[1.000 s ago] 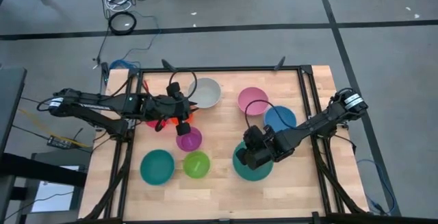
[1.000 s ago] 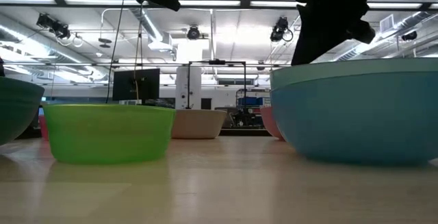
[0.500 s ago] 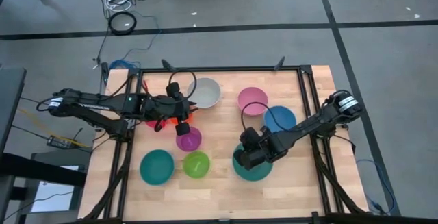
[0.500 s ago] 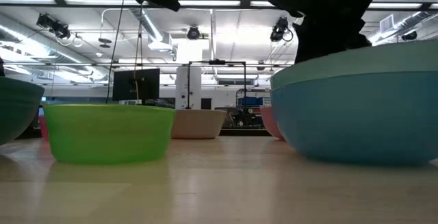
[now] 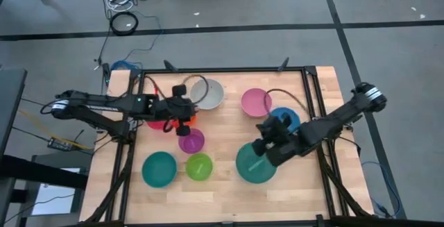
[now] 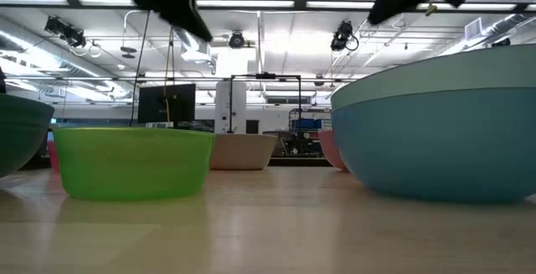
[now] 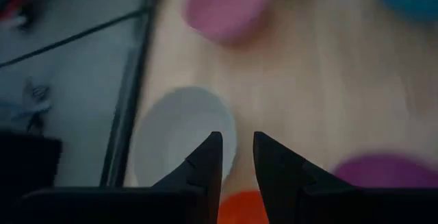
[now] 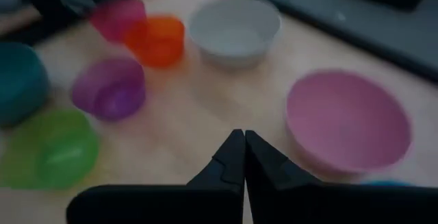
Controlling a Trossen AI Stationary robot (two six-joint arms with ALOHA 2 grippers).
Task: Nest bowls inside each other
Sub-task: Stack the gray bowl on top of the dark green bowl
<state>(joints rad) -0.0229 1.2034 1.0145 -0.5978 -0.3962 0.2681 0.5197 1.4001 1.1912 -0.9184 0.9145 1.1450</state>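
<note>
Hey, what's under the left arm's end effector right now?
Below the left end effector sits the orange bowl, with the white-grey bowl just beyond it. The arm covers most of the orange bowl from above, so whether anything lies inside it cannot be seen.

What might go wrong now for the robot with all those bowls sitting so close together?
The left claw hangs over a tight cluster: the small orange plastic bowl, the magenta plastic bowl and the purple plastic bowl. Reaching for one might nudge another. The shut right claw hangs near the big teal plastic bowl and could bump it.
</note>
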